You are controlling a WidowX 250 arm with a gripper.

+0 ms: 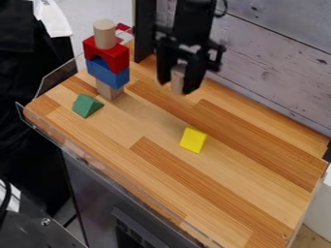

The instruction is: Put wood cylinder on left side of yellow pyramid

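I find the gripper above the far part of the bench, its fingers clamped on a pale wood cylinder, which is roughly upright. The yellow pyramid lies nearer the camera and somewhat to the right in my view, well apart from the load.

Assessment: the pick appears complete and the carry is the step in hand; placement is outstanding. Next I need to bring the cylinder towards the camera to a spot beside the pyramid's left side, which I take as the view's left, lower it upright and release. Risk noted: a finger could nudge the pyramid, or the cylinder could tip if let go too high.

Surface: light and dark wood strips with a clear guard along the edge. At the far left stands a stack: wooden block, blue arch, red arch, second cylinder. A green block lies near it.

Room: whitewashed plank wall behind, grey cabinet beneath.
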